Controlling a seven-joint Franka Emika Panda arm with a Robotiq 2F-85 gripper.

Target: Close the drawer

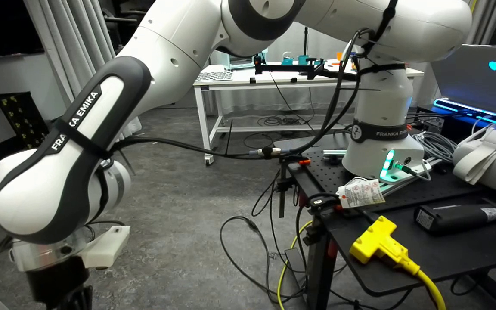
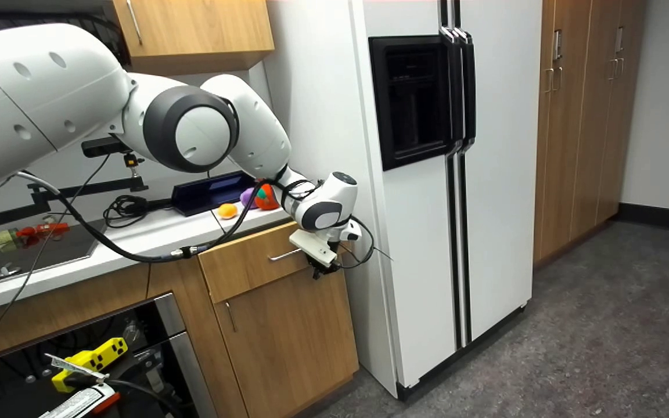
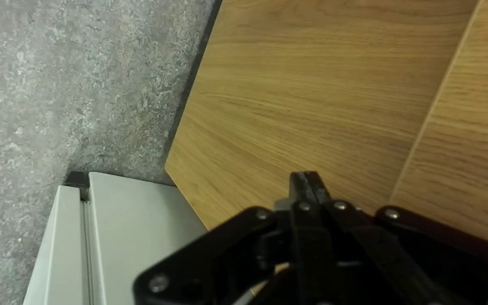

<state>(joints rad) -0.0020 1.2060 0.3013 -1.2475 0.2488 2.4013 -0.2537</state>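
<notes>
The drawer (image 2: 247, 261) shows in an exterior view as a wooden front with a silver handle under the white counter. It looks flush with the cabinet; its walls and white inside are hidden. In the wrist view, the panel right of the thin pale seam appears to be the drawer front (image 3: 468, 140), with the cabinet door (image 3: 311, 97) beside it. My gripper (image 2: 318, 274) is at the right end of the drawer front. It is shut and empty in the wrist view (image 3: 309, 178). Whether it touches the wood I cannot tell. Its fingers are cut off in an exterior view (image 1: 73, 301).
A white fridge (image 2: 334, 128) stands right beside the cabinet; its side also shows in the wrist view (image 3: 138, 237). The counter (image 2: 166, 232) bears an orange item (image 2: 227, 211) and a dark open box (image 2: 212, 191). A yellow power splitter (image 1: 377, 241) lies on the robot's black cart.
</notes>
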